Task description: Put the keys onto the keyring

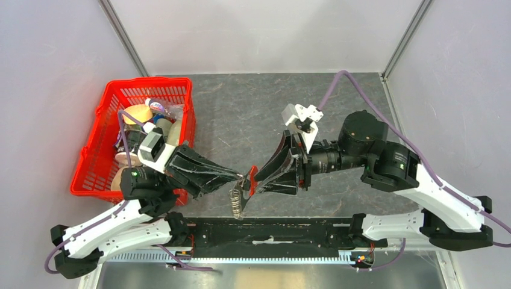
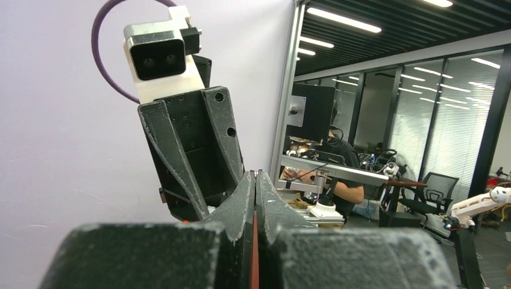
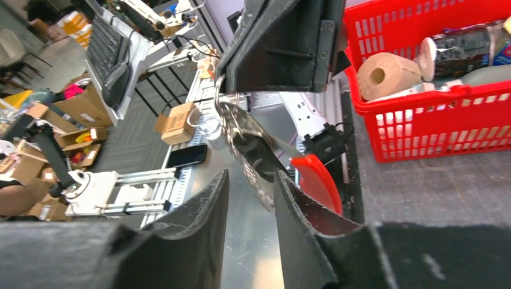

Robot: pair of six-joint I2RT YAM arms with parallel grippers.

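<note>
My left gripper (image 1: 243,179) is shut on the end of the keyring's metal loop, and a thin red sliver (image 2: 255,253) shows between its closed jaws. The keyring's grey metal loop (image 1: 237,203) hangs below it over the table's near edge. In the right wrist view the loop (image 3: 238,129) dangles from the left gripper (image 3: 277,42), with the red strip (image 3: 316,180) beside it. The keys (image 3: 258,155), a small black fob with a silver tip, lie against the loop. My right gripper (image 3: 251,174) stands open just short of the loop, with nothing between its fingers.
A red basket (image 1: 150,84) holding a paper roll, cans and other items stands at the left of the table, behind the left arm. The black mounting rail (image 1: 271,232) runs along the near edge below both grippers. Grey walls close in the table.
</note>
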